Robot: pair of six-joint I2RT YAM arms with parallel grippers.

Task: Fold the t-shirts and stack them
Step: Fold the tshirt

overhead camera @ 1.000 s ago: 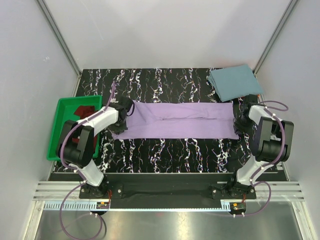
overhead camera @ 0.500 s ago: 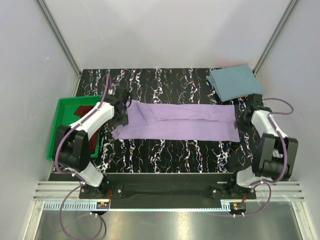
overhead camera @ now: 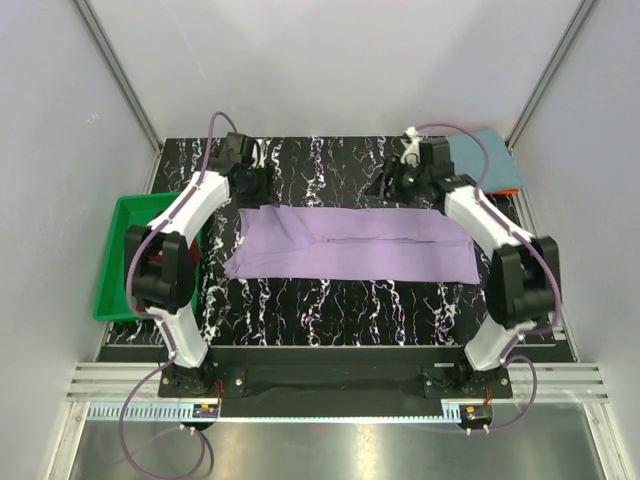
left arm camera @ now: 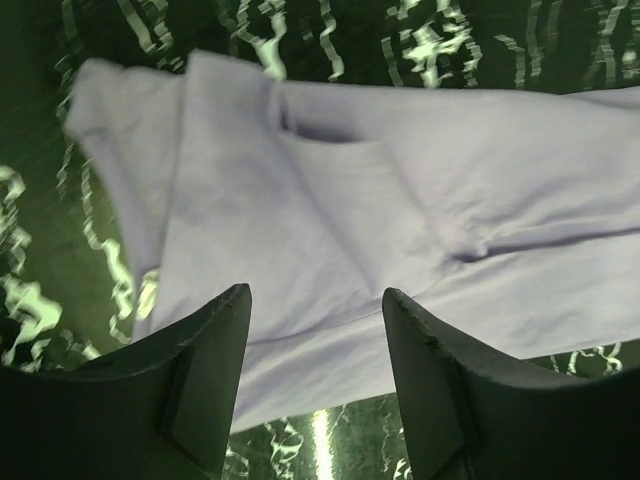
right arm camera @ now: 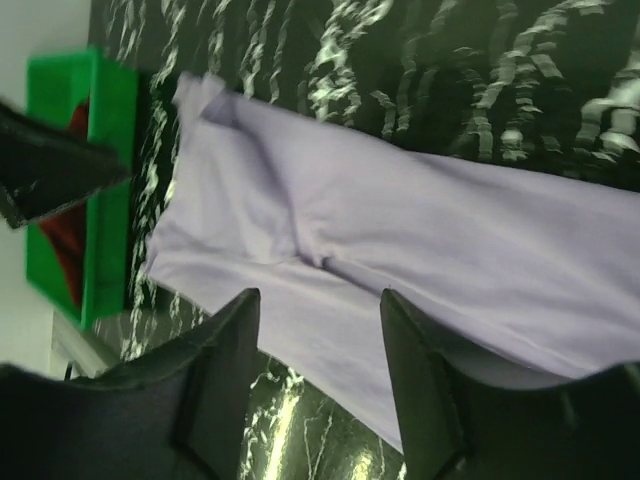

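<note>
The lavender purple soft cloth t-shirt (overhead camera: 355, 242), folded into a long strip, lies flat across the middle of the black white-veined marbled tabletop (overhead camera: 330, 160), with the dusty teal-blue folded cloth t-shirt (overhead camera: 495, 165) at 1 o'clock. The dark maroon cloth t-shirt (right arm camera: 66, 240) sits in the green plastic tray (overhead camera: 112, 262) at 9 o'clock. The left hand (left arm camera: 315, 300) hangs above the strip's 11 o'clock corner and the right hand (right arm camera: 318, 300) near its 1 o'clock edge, both with fingers spread and empty.

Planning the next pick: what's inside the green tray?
A maroon shirt lies in the tray. From above, the left arm crosses over the tray, so its fold, and anything beneath it, cannot be seen.
</note>
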